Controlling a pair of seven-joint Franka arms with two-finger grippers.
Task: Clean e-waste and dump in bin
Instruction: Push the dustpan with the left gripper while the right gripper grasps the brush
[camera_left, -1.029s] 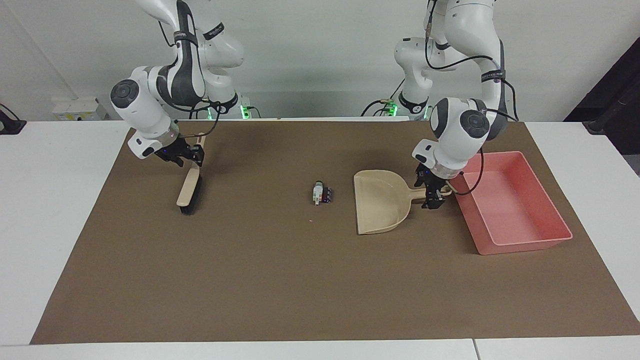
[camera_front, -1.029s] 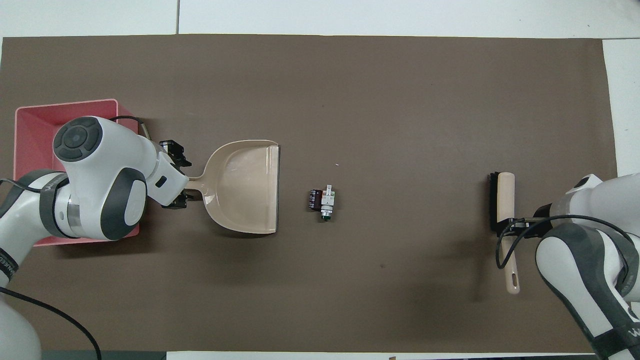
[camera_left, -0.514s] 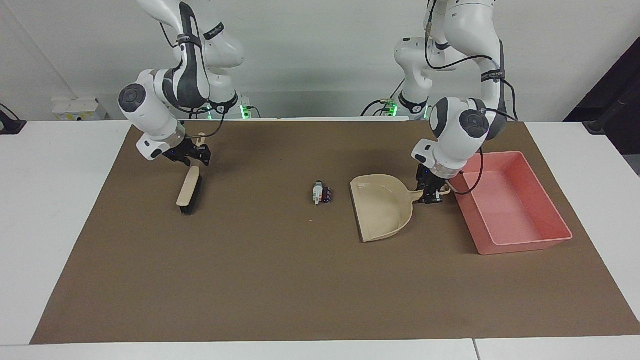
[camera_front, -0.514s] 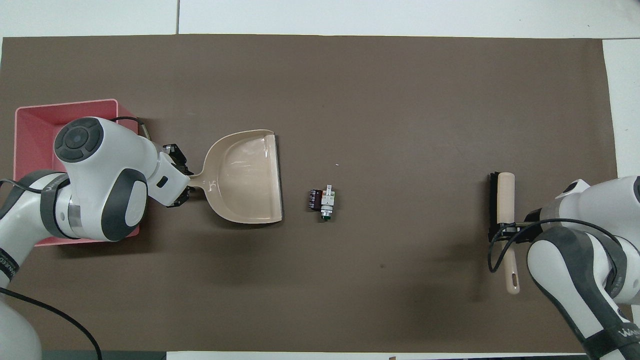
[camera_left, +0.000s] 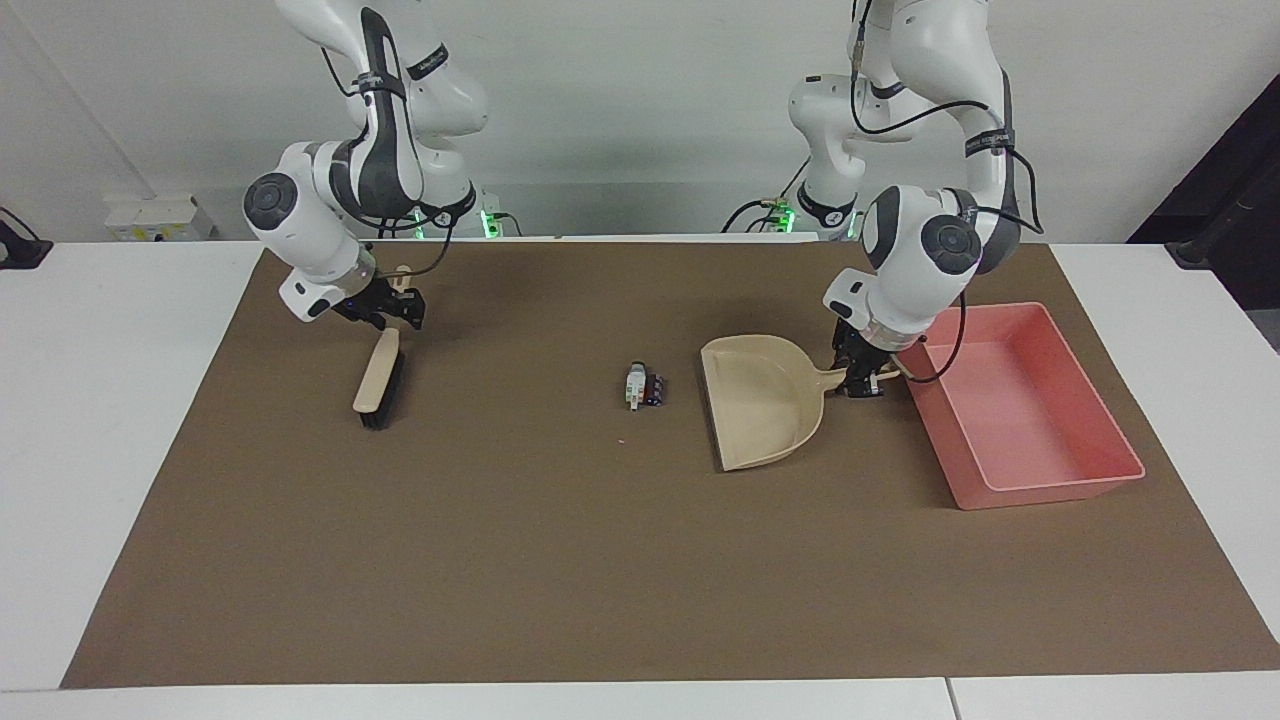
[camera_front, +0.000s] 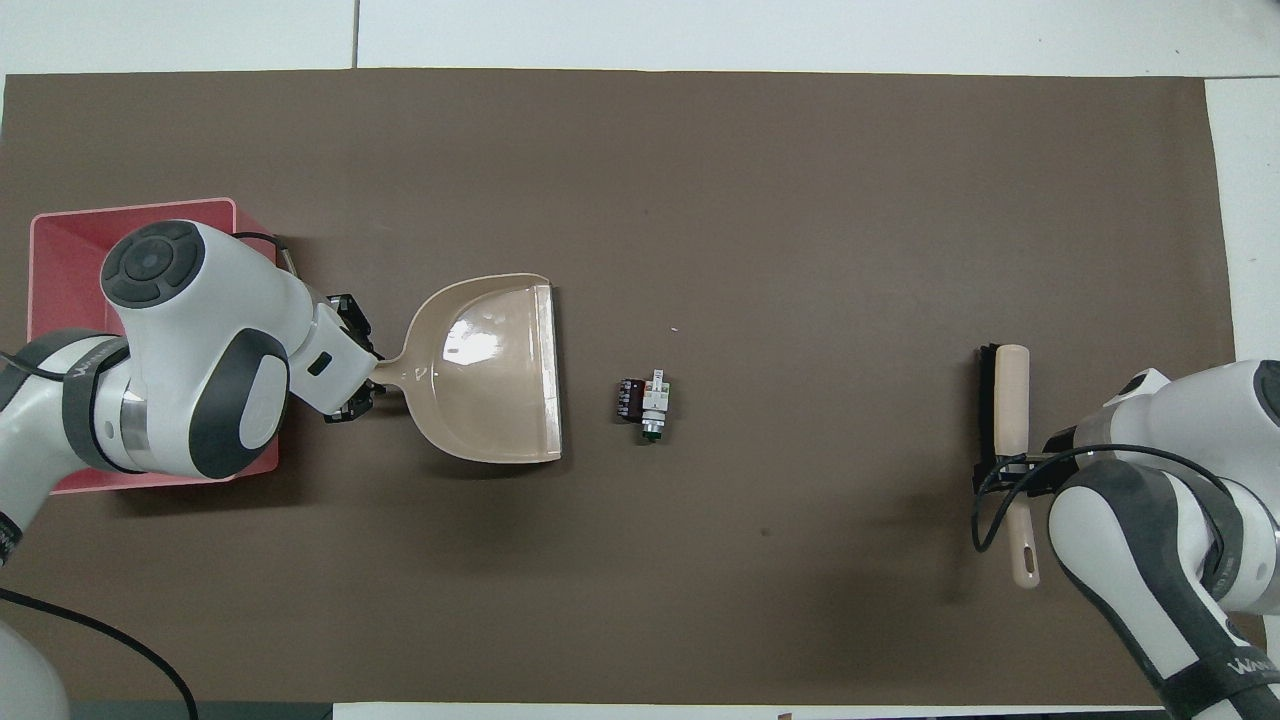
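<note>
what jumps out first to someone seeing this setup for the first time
The pink bin at the left arm's end of the brown mat catches the eye first, with the beige dustpan beside it, its handle held by the left gripper. Two tiny electronic parts lie mid-mat in front of the dustpan's mouth. At the right arm's end, the right gripper is at the handle of a brush lying on the mat.

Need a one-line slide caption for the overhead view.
Left tool grips the dustpan handle beside the pink bin; right tool at the brush; e-waste lies between.
</note>
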